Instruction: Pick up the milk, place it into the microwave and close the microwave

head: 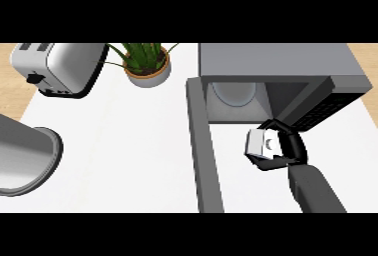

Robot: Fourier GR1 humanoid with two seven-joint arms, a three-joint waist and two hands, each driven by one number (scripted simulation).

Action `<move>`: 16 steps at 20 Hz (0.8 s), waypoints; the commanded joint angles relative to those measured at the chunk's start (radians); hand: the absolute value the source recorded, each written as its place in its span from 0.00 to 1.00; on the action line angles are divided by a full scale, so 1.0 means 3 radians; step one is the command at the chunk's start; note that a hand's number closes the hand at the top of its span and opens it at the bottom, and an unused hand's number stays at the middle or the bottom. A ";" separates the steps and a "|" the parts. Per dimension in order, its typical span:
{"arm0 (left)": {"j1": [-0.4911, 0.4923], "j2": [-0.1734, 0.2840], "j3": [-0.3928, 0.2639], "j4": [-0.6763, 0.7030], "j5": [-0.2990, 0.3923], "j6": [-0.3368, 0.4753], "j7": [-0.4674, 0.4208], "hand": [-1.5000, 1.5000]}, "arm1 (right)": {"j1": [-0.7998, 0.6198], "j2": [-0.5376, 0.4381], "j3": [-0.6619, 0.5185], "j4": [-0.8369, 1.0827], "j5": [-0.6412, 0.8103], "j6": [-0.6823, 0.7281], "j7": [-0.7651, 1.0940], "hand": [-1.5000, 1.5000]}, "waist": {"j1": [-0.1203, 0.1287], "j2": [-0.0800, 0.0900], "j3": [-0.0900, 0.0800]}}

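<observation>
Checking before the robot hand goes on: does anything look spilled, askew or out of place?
Nothing stands out. The right robot hand holds the milk just outside the open microwave, whose door is swung wide. Toaster, plant and pot stand undisturbed; nothing spilled.

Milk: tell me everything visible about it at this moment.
The milk is a small white, box-shaped carton with grey shading on one face. It is off the counter, held by the right hand, whose black fingers curl round it and hide part of it. It sits tilted, just in front of the open microwave, below the cavity mouth and to the right of the open door. Only the hand touches it.
</observation>
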 commanded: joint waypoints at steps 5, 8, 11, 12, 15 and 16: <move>0.0060 0.0005 0.0158 -0.0157 0.0264 -0.0015 0.0181 0.00 | 0.0270 0.0233 0.0277 -0.1365 0.0007 -0.0268 0.0898 1.00 | -0.0010 -0.0004 -0.0001; -0.0108 0.0163 0.0222 -0.0140 0.0354 0.0081 0.0324 0.00 | -0.0002 0.0311 0.0274 -0.1348 0.0028 -0.0398 0.1178 1.00 | 0.0015 0.0012 0.0002; 0.0055 -0.0033 0.0053 -0.0178 0.0195 -0.0035 0.0112 0.00 | -0.0216 0.0351 0.0298 -0.1214 0.0143 -0.0575 0.1261 1.00 | 0.0045 0.0016 0.0002; 0.0126 -0.0033 0.0111 0.0026 0.0193 -0.0183 -0.0112 0.00 | -0.0333 0.0352 0.0282 -0.1309 0.0150 -0.0655 0.1438 1.00 | 0.0053 0.0012 0.0000; 0.0181 -0.0034 0.0140 0.0021 0.0181 -0.0178 -0.0125 0.00 | -0.0534 0.0215 0.0247 -0.1080 0.0283 -0.0755 0.1469 1.00 | 0.0063 0.0018 0.0001; 0.0081 0.0017 0.0170 -0.0031 0.0275 -0.0107 0.0073 0.00 | -0.0778 0.0249 0.0258 -0.0817 0.0435 -0.0965 0.1470 1.00 | 0.0093 0.0031 0.0003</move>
